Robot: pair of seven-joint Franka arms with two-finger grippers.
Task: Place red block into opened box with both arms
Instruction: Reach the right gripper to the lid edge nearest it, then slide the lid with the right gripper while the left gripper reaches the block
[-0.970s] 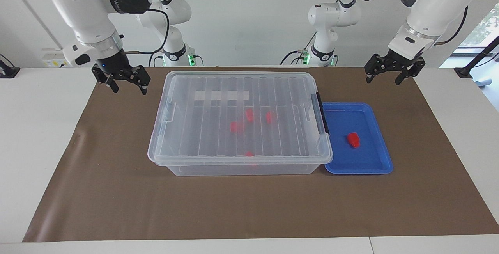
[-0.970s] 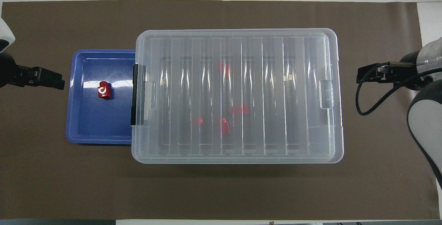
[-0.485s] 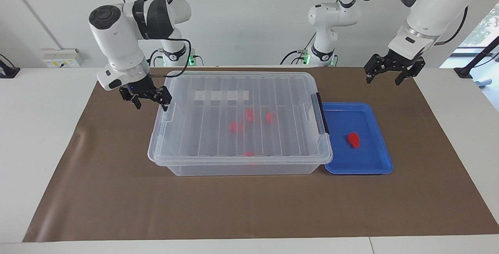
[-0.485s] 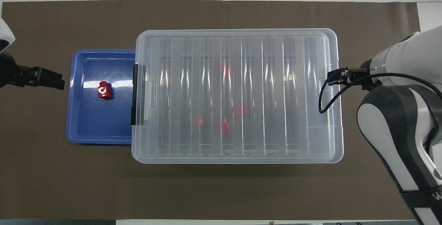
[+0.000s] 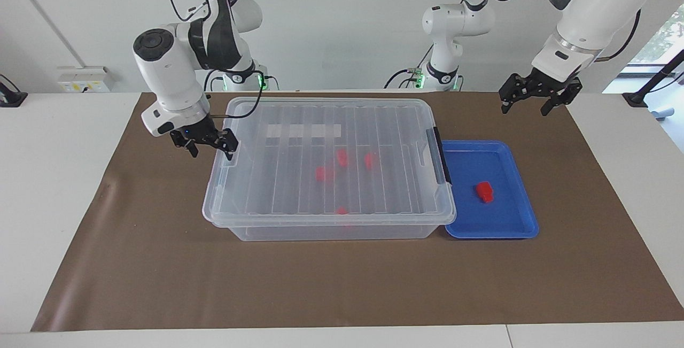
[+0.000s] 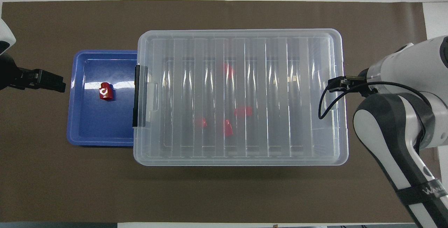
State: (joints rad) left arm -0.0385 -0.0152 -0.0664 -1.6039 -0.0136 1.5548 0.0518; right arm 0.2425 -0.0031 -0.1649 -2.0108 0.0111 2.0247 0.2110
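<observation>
- Clear plastic box [image 5: 328, 163] sits mid-table on the brown mat [image 5: 160, 273], ribbed lid [image 6: 241, 95] shut on top, black latch [image 5: 442, 155] at the left arm's end
- Red block [image 5: 484, 191] lies alone in the blue tray [image 5: 513, 230], which sits just beside the box at that same end
- More red blocks [image 6: 227, 128] show through the lid, inside the box
- Right gripper [image 5: 207, 146] is low at the box's end toward the right arm, fingers spread, one fingertip at the lid's clear end tab [image 6: 330, 95]; contact, I can't tell
- Left gripper [image 5: 536, 99] hangs over the mat near the tray, fingers apart, holding nothing; that arm waits
</observation>
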